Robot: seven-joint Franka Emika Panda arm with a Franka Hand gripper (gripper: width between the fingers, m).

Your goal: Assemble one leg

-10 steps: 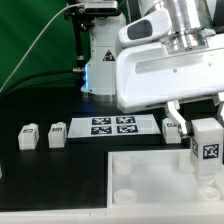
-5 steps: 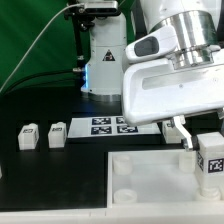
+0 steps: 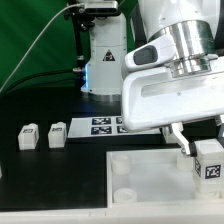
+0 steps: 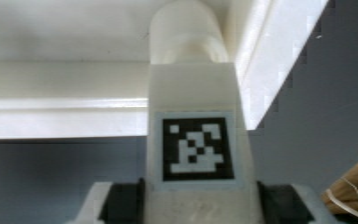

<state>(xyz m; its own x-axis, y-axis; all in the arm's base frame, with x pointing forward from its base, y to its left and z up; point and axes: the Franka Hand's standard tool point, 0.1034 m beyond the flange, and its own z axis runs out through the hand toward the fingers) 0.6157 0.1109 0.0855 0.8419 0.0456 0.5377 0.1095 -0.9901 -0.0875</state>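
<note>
My gripper is shut on a white leg with a black-and-white tag on its face. It holds the leg upright over the large white square piece, near that piece's front corner at the exterior view's right. In the wrist view the leg runs long between my fingers, tag facing the camera, its far end near the white piece's raised rim. Two more small white legs lie in a row on the black table at the exterior view's left.
The marker board lies flat behind the white square piece, partly hidden by my arm. A white robot base and a cable stand at the back in front of a green backdrop.
My gripper has moved with the leg slightly down, closer to the corner of the white square piece.
</note>
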